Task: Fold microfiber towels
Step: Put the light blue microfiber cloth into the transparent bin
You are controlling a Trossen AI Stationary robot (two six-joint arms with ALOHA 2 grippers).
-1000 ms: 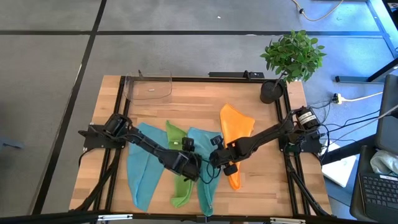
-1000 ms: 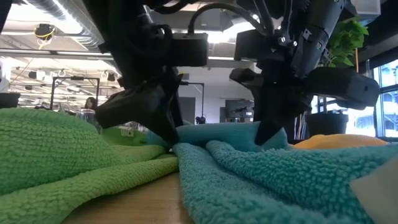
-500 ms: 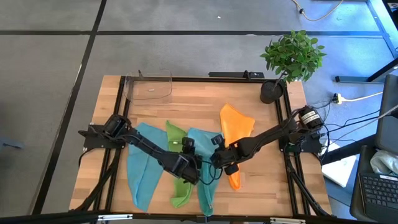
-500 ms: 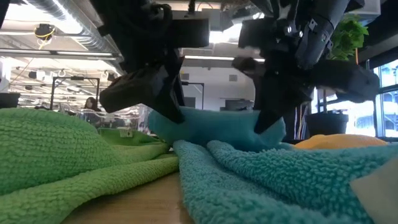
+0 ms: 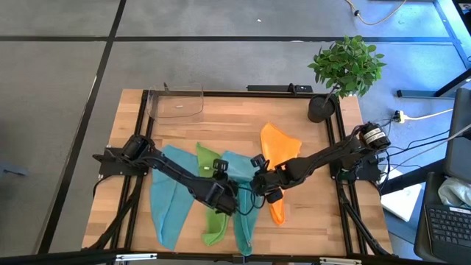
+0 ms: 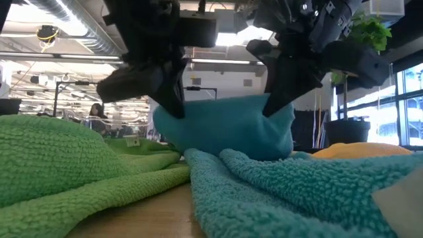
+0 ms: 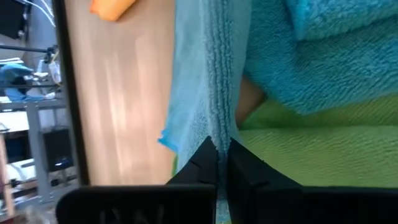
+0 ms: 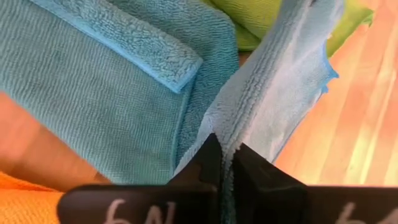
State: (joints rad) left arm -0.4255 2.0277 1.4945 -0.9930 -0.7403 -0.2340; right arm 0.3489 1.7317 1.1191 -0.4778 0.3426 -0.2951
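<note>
- Left gripper (image 5: pixel 224 197) fingers (image 7: pixel 204 163) are pressing tight together, pinching a thin edge of the light blue towel (image 5: pixel 240 193) between them.
- Right gripper (image 5: pixel 262 185) fingers (image 8: pixel 209 163) are likewise clamping shut on another edge of the same towel, the cloth running straight out from between the tips.
- In the low view both grippers are holding the light blue towel (image 6: pixel 225 125) up between them, its held edge stretching across from one to the other and the rest hanging down onto the table (image 5: pixel 221 121).
- From above, the towel is lying near the front middle of the table, long axis running front to back, its lower end reaching the front edge.
- It is sitting between the lime green towel (image 5: pixel 213 221) and the orange towel (image 5: pixel 278 151); a teal towel (image 5: pixel 168 195) is lying farther toward the left arm's base.
</note>
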